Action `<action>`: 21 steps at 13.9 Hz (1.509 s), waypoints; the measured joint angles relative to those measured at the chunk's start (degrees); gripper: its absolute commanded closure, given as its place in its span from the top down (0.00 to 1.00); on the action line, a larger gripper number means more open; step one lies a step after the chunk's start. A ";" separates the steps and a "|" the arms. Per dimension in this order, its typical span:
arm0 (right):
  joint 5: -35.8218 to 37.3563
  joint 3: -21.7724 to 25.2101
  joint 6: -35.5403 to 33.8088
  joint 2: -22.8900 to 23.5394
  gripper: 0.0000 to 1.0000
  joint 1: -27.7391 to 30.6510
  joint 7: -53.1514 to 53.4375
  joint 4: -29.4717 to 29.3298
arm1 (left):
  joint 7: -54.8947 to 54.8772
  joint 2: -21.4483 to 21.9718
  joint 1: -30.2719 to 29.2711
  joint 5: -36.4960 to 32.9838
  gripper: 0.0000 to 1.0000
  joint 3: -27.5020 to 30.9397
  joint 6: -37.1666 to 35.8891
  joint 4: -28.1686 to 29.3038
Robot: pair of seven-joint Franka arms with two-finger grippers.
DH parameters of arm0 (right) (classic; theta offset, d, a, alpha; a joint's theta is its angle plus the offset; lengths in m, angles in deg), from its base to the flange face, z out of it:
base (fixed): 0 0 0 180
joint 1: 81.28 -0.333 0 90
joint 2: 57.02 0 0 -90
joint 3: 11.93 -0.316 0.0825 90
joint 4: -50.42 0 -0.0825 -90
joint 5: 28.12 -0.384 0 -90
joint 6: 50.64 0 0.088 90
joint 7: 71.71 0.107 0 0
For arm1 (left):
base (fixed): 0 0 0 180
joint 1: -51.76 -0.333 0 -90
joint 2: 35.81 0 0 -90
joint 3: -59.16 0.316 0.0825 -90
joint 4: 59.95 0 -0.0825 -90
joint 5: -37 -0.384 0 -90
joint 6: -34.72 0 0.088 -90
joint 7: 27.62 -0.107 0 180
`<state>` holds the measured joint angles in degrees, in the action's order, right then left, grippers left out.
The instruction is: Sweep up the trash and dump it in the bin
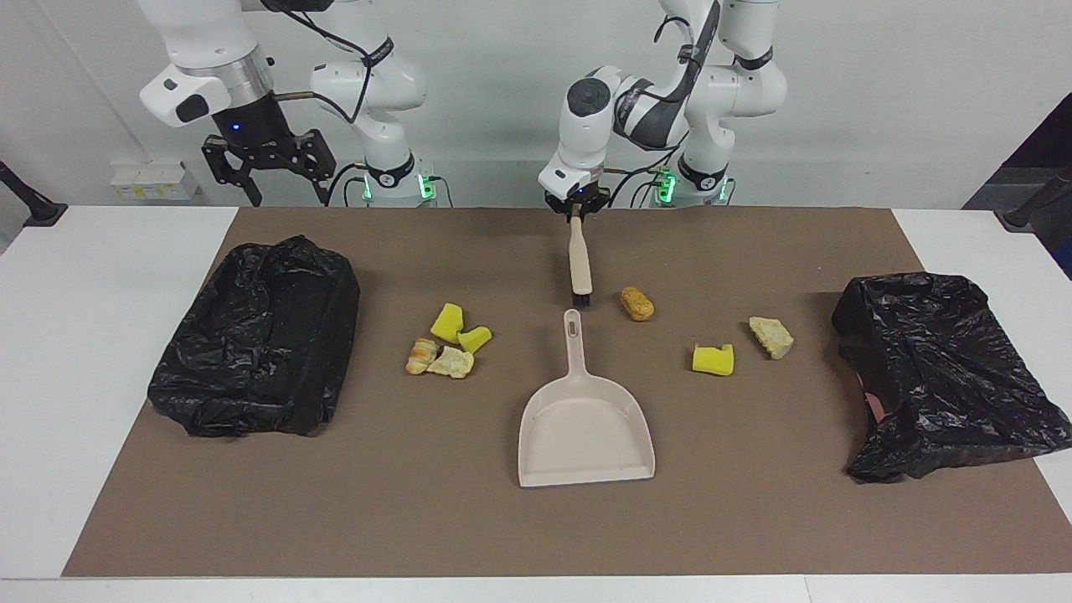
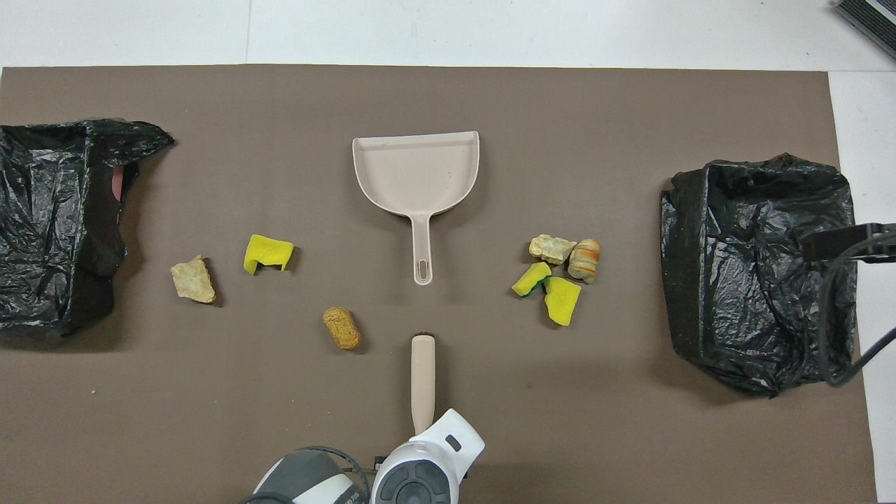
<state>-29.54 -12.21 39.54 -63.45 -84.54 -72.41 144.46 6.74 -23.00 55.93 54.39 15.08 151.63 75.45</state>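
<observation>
A brown mat covers the middle of a white table. At each end of the mat sits a bin lined with a crumpled black bag: one bin at the right arm's end, the other bin at the left arm's end.

The trash lies in two loose groups on the mat. Toward the right arm's end, four bits are packed together, touching or nearly so: two yellow sponge pieces and two tan bread lumps. Toward the left arm's end, three bits lie apart from each other: a brown lump, a yellow sponge piece and a pale tan lump.

Between the groups lies a beige dustpan, flat on the mat, its handle pointing toward the robots and its wide mouth pointing away from them.

The left gripper is closed on the top of a beige brush (its dark bristles at the lower end). The brush slopes down from the gripper, its long axis in line with the dustpan's handle, and its bristle end is just beside the handle's tip and near the brown lump.

The right gripper hangs in the air above the right arm's bin, fingers spread wide, holding nothing.
</observation>
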 measured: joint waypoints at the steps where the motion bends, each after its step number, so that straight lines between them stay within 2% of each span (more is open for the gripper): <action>1: -0.15 -1.24 0.00 0.01 1.00 -0.09 0.97 0.03 | -1.93 0.72 -0.02 -1.49 0.00 2.82 -1.32 -0.56; 4: -0.86 -5.41 2.21 1.37 1.00 -0.15 7.88 0.37 | -8.16 2.61 -0.03 -7.23 0.00 11.14 -3.90 -1.45; 7: -0.86 -10.50 7.07 6.45 1.00 -0.27 14.73 0.62 | -12.34 3.09 -0.08 -12.90 0.00 19.76 -5.55 -2.36; 10: 0.22 -17.43 13.80 14.00 1.00 -0.57 25.83 -0.45 | -13.73 2.32 -0.11 -16.98 0.00 29.75 -5.38 -2.48; 15: 11.74 -27.68 19.87 29.80 1.00 -3.81 44.56 -10.38 | -27.41 -2.24 0.22 -19.90 0.00 46.82 -3.91 -6.79; 18: 18.15 -30.12 26.35 37.87 1.00 -6.13 50.98 -12.23 | -31.16 -4.22 0.34 -21.32 0.00 51.97 -3.74 -7.38; 21: 23.67 -31.93 29.50 43.67 1.00 -7.25 51.22 -13.08 | -31.25 -6.41 0.68 -21.77 0.00 52.35 -3.77 -6.47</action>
<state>-5.87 -44.14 69.04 -19.78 -91.79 -21.19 131.38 -24.51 -29.41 56.61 32.61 67.43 147.86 68.98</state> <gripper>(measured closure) 0.000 0.740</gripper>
